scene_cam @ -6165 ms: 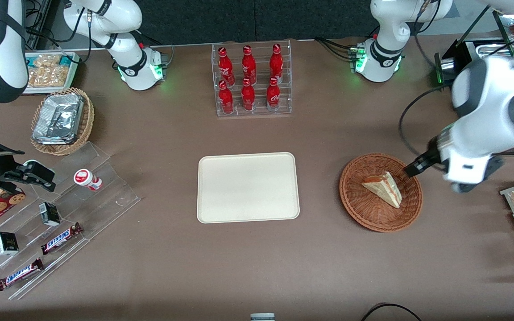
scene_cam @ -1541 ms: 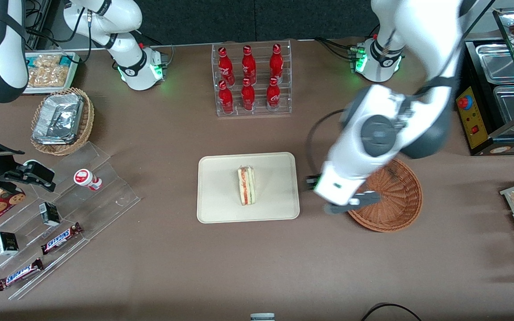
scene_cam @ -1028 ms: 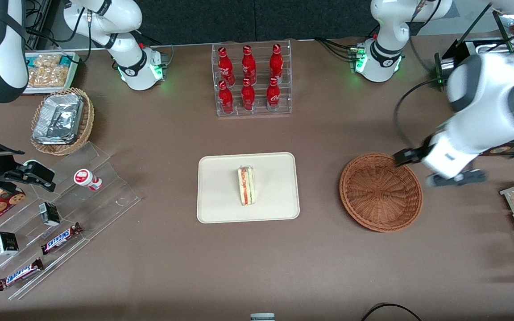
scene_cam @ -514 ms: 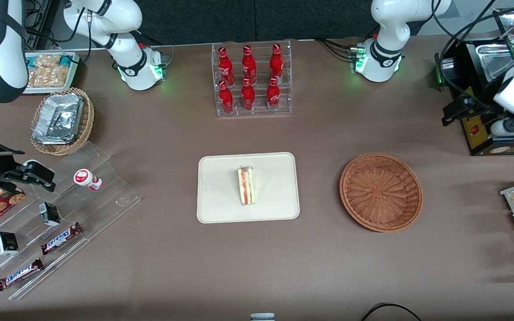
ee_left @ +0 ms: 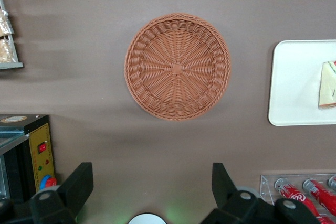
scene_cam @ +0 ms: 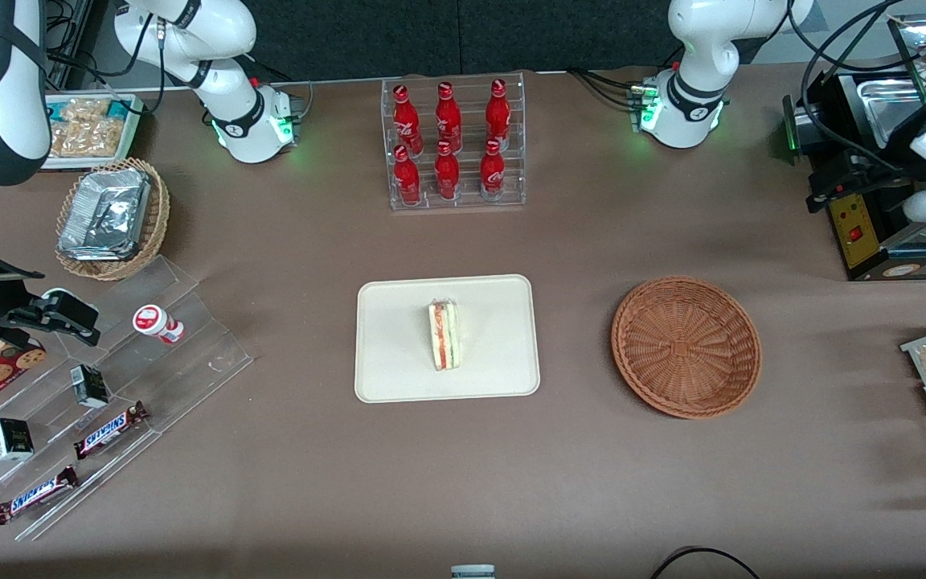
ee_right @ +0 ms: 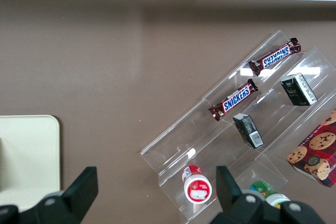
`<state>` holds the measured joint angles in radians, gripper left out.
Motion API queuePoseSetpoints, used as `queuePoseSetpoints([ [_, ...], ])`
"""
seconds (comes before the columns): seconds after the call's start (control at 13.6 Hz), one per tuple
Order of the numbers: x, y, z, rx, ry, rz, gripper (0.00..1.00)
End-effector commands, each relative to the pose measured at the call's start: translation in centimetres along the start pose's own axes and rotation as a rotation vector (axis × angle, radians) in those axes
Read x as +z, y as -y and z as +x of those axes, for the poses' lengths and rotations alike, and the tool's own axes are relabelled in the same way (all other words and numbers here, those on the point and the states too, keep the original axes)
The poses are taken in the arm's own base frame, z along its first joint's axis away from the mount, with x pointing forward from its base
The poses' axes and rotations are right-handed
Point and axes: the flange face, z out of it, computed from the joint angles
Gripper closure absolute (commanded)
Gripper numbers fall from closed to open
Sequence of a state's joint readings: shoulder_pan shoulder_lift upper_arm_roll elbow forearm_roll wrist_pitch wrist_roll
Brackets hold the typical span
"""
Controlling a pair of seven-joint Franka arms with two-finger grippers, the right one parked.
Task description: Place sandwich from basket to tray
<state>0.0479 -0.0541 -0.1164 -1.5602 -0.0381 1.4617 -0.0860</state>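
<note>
Sandwich (scene_cam: 444,334) sits on the tray (scene_cam: 399,378), near its middle, standing on an edge w/ the cut edge up, so the red-orange and green filling stripes show between pale white bread. It touches nothing else; looks stable as set, so the placing seems done.

Basket (ee_left: 177,66), reddish-brown wicker, is empty, off to one side of the fingers and well apart from them. Tray w/ the sandwich lies off to one side of the fingers, past the basket.

Gripper (ee_left: 148,192) hangs high above the tabletop at the working arm's end, near the black box w/ the red buttons (scene_cam: 855,225). Fingers (ee_left: 79,184) are spread wide, released, nothing between them. Prob. a retreat pose, clear of both tray and basket.
</note>
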Motion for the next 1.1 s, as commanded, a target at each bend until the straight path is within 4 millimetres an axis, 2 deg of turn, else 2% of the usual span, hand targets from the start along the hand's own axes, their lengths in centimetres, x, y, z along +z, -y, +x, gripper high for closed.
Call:
queuePoseSetpoints([
  [0.0,-0.1,-0.1,0.6,0.001,0.015,0.007,0.0],
  [0.73,-0.2,0.3,0.6,0.0,0.012,0.006,0.0],
  [1.03,2.2,-0.3,1.9,-0.001,0.052,0.008,0.0],
])
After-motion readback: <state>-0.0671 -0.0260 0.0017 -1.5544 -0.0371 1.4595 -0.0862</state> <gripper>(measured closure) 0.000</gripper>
